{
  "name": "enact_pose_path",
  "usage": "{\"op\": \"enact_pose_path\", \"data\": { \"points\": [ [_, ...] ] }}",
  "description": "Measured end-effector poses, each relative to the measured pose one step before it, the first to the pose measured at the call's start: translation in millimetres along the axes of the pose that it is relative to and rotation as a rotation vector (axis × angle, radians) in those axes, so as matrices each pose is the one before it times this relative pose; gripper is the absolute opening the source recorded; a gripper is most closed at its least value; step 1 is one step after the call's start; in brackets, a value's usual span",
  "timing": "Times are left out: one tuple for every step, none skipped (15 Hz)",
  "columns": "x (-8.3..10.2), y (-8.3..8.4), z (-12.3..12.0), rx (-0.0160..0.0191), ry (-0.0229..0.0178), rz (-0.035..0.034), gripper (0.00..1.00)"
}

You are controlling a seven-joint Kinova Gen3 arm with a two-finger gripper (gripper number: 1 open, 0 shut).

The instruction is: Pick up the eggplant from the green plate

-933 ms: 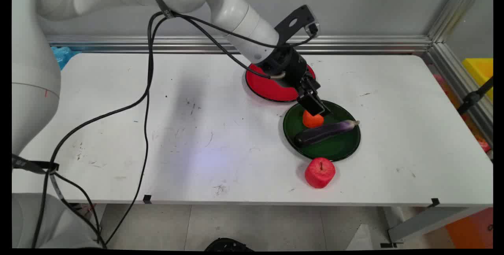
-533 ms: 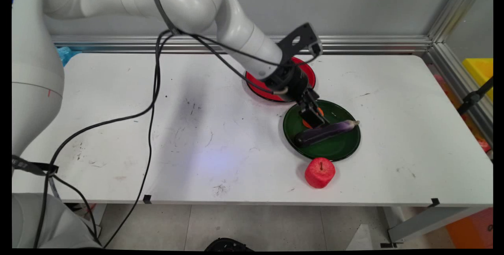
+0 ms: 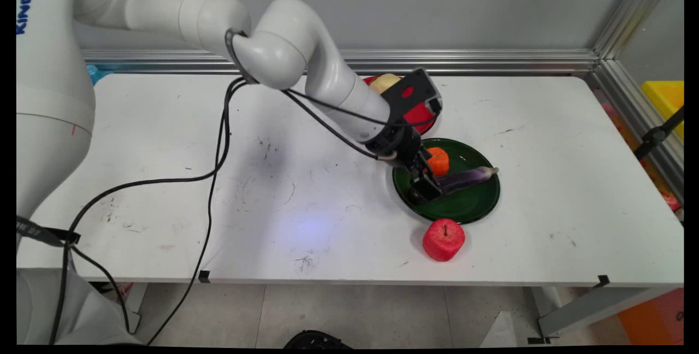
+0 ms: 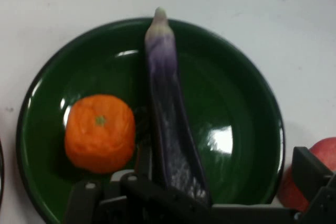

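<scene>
We see the hand (image 3: pixel 425 189) low at the eggplant's (image 4: pixel 170 124) dark end on the green plate (image 3: pixel 480 206); grip state unclear. Eggplant looks light, smooth, slippery; we'd grip mid-body. Orange (image 4: pixel 100 132) beside it.

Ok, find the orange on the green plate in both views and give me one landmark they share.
Main view: the orange sits near the back of the green plate, just right of the hand.
Hand view: the orange lies left of centre, left of the eggplant.
Shared landmark: the eggplant, beside the orange in both.
</scene>
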Motion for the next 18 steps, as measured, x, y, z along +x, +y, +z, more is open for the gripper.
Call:
{"op": "enact_pose_path", "data": {
  "points": [
    [-2.29, 0.59, 2.34, 0.00438, -0.00278, -0.00519, 1.00],
    [-3.01, 0.79, 3.33, 0.00608, -0.00343, -0.00708, 1.00],
    [-3.30, 0.73, 3.61, 0.00627, -0.00256, -0.00772, 1.00],
    [-2.62, 0.62, 3.10, 0.00470, -0.00213, -0.00527, 1.00],
    [-2.04, 0.58, 2.59, 0.00283, -0.00190, -0.00414, 1.00],
    [-2.08, 0.48, 2.44, 0.00285, -0.00196, -0.00389, 1.00],
    [-1.74, 0.45, 1.98, 0.00202, -0.00146, -0.00339, 1.00],
    [-2.74, 0.73, 3.46, 0.00302, -0.00184, -0.00589, 1.00],
    [-1.89, 0.36, 2.99, 0.00292, 0.00070, -0.00649, 1.00],
    [-1.23, 0.14, 2.05, 0.00189, 0.00040, -0.00410, 1.00],
    [-1.39, -0.09, 3.04, 0.00349, 0.00143, -0.00525, 1.00],
    [-1.64, -0.34, 3.32, 0.00440, 0.00142, -0.00557, 1.00],
    [-1.50, -0.51, 3.24, 0.00449, 0.00116, -0.00454, 1.00],
    [-1.71, -0.49, 3.43, 0.00415, 0.00097, -0.00462, 1.00],
    [-1.11, -0.31, 2.45, 0.00280, 0.00098, -0.00249, 1.00],
    [-1.09, -0.32, 2.22, 0.00250, 0.00070, -0.00211, 1.00],
    [-0.95, -0.14, 2.31, 0.00194, 0.00185, -0.00187, 0.00],
    [-0.58, -0.02, 1.84, 0.00114, 0.00151, -0.00142, 0.00]
  ]
}}
